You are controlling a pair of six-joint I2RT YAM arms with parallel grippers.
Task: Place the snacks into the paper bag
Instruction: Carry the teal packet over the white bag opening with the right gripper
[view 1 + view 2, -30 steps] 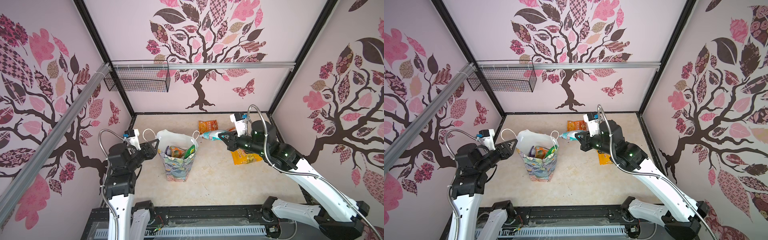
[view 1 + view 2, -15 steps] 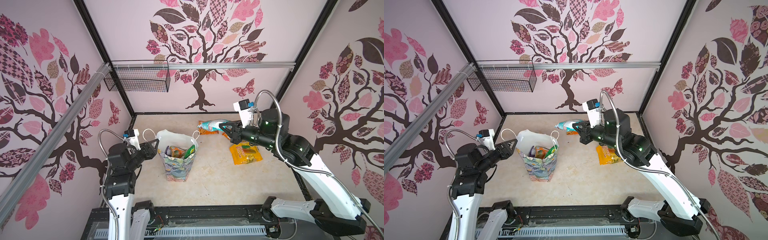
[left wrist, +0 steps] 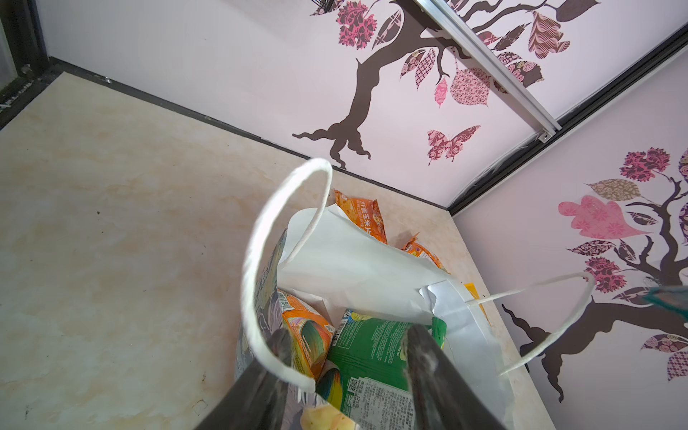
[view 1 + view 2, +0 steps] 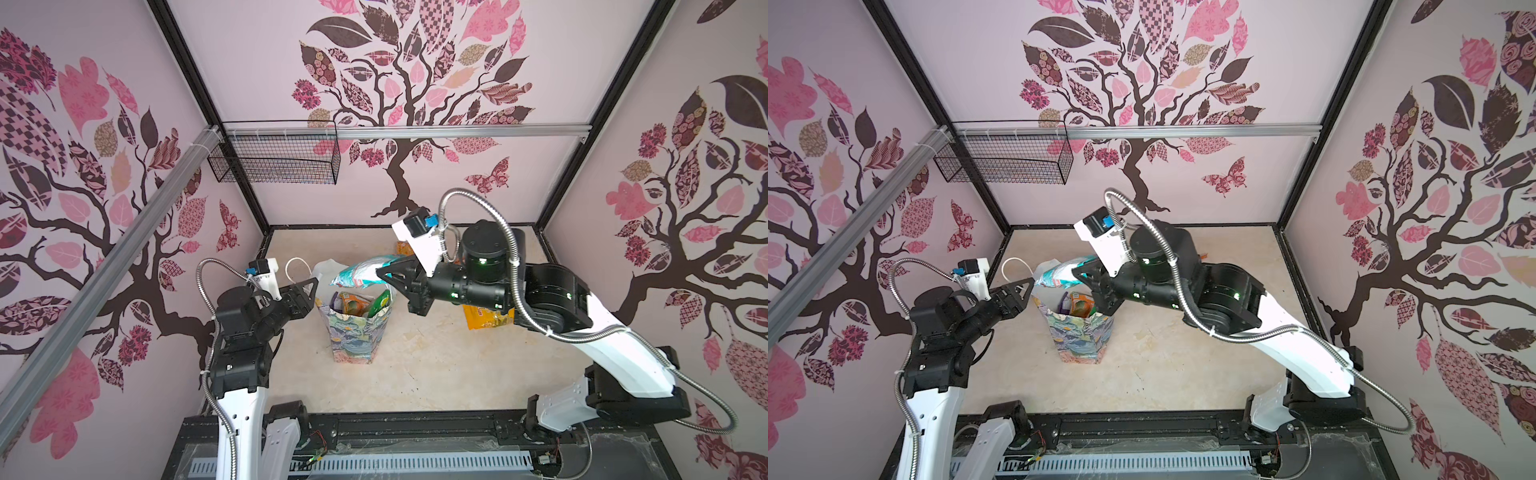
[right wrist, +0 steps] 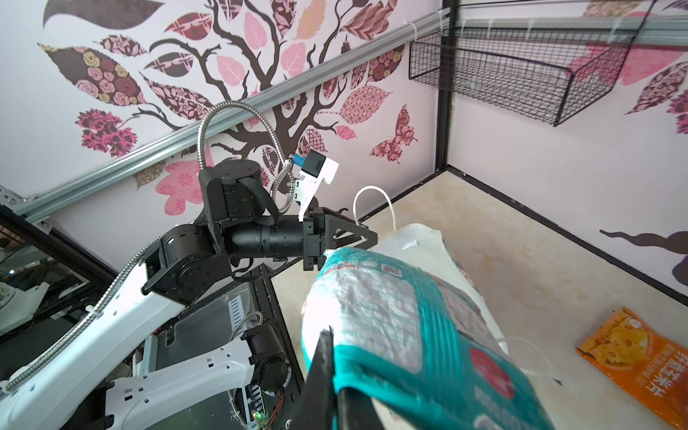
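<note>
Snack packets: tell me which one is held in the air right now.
The teal packet, clamped in the right pincer above the paper bag. The others lie on the table, like the orange packet, or sit inside the bag.

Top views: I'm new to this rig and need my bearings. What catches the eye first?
The right pincer holds a teal packet at the open mouth of the paper bag, mid-table. The bag stands upright, an orange packet and a green packet showing inside, with the left pincer open beside its rim.
</note>
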